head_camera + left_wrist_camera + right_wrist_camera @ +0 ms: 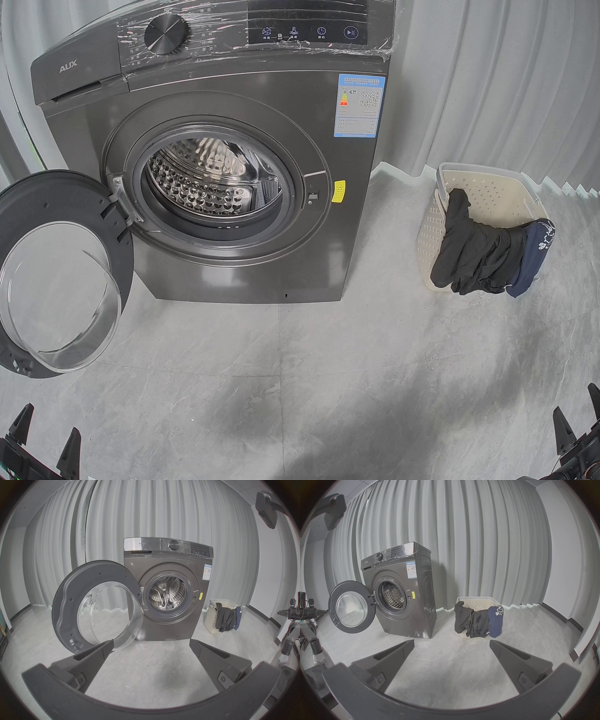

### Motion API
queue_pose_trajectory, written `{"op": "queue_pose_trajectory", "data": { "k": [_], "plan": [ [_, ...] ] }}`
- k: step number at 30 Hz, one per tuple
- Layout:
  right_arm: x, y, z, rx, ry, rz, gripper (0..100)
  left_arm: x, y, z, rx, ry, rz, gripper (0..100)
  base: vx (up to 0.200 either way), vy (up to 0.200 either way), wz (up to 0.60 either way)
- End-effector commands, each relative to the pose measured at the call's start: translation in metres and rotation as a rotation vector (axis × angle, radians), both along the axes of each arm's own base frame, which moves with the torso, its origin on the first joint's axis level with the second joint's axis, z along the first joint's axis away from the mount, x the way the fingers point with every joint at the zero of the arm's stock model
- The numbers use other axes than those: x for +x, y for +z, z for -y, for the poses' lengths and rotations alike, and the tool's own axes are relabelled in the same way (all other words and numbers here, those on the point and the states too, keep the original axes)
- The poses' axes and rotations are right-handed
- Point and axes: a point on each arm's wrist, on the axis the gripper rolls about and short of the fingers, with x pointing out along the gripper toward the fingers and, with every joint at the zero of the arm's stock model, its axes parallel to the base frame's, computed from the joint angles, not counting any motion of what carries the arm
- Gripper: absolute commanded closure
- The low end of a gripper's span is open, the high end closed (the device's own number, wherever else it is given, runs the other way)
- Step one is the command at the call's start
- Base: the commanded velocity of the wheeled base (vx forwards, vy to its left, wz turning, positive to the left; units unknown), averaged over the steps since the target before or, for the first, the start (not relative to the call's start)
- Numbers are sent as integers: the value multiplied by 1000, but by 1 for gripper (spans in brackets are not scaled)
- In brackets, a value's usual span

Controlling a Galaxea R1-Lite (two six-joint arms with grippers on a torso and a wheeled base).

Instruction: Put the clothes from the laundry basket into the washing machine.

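Note:
A grey front-loading washing machine (212,150) stands on the floor with its round door (59,275) swung wide to the left and its steel drum (209,175) bare. To its right sits a cream laundry basket (494,187) with a black garment (475,250) and a navy garment (534,250) draped over its front rim. My left gripper (45,434) hangs open low at the near left, far from both. Low at the near right my right gripper (578,412) is open too, with nothing in it. The basket (478,603) lies ahead of the right gripper (451,650). The machine (168,589) faces the left gripper (151,650).
Pale grey curtains (494,81) hang behind the machine and basket. The grey tiled floor (350,362) stretches between the grippers and the machine. The open door juts out over the floor at the left.

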Motion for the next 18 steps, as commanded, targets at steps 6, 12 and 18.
{"op": "queue_pose_trajectory", "data": {
  "k": [6, 12, 18],
  "plan": [
    [0, -5, 0, 0, 1, -4, 0, 0, -5, 0, -1, 1, 1, 0, 0, 0, 0],
    [0, -5, 0, 0, 1, -4, 0, 0, -5, 0, -2, 2, -1, 0, 0, -33, 0],
    [0, -5, 0, 0, 1, -4, 0, 0, -5, 0, -1, 1, -2, 0, 0, -200, 0]
  ]
}}
